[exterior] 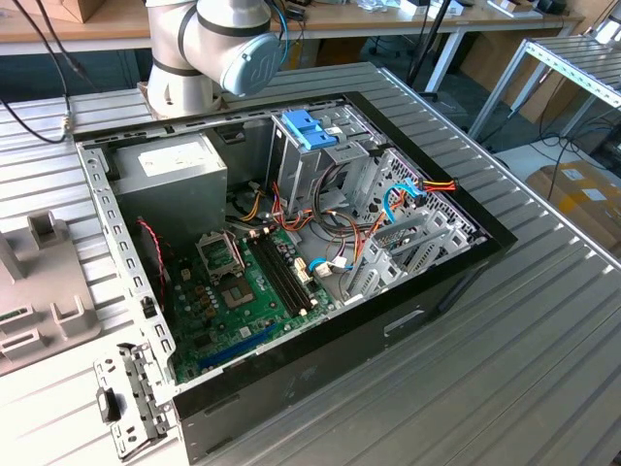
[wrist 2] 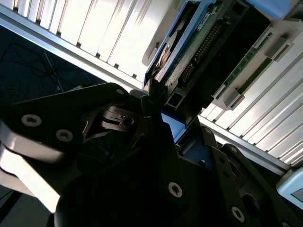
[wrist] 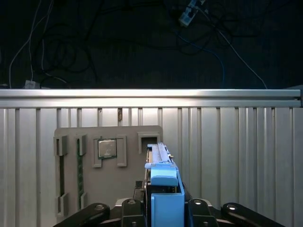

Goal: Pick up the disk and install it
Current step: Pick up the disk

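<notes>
End effector was recorded closed on the disk, which was held on edge in a blue carrier. The disk's long axis was seen running straight out from between the fingers, above the slatted table and near a grey fixture plate. In the exterior view, the drive cage was noted at about 12 o'clock within the open case.
</notes>
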Available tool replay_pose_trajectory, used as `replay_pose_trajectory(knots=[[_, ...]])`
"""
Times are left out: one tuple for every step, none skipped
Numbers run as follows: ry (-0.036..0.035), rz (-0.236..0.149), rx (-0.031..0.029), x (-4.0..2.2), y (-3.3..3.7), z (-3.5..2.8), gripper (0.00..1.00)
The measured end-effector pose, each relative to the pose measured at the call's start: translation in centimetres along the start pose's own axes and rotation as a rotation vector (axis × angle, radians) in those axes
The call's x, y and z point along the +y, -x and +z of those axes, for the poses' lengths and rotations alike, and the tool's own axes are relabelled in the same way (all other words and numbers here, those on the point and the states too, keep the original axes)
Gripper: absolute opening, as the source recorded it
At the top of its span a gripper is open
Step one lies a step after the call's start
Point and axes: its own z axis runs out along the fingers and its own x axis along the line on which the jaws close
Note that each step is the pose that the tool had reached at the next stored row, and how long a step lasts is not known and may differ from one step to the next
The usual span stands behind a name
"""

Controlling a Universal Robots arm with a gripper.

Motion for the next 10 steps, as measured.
replay_pose_trajectory(knots=[[0.0000,0.000,0.0000,0.00,0.01,-0.14,0.37],[0.0000,0.000,-0.0001,0.00,0.01,-0.24,0.37],[0.0001,0.000,-0.0001,0.01,0.01,-0.37,0.37],[0.0000,0.000,-0.0001,0.01,0.02,-0.46,0.37],[0.0000,0.000,-0.0001,0.01,0.02,-0.58,0.37],[0.0001,0.000,-0.0001,0.01,0.03,-0.72,0.37],[0.0000,0.000,-0.0001,0.02,0.03,-0.80,0.37],[0.0000,0.000,-0.0001,0.02,0.03,-0.87,0.37],[0.0001,0.000,-0.0001,0.02,0.03,-0.98,0.37],[0.0000,0.000,-0.0001,0.02,0.04,-1.06,0.37]])
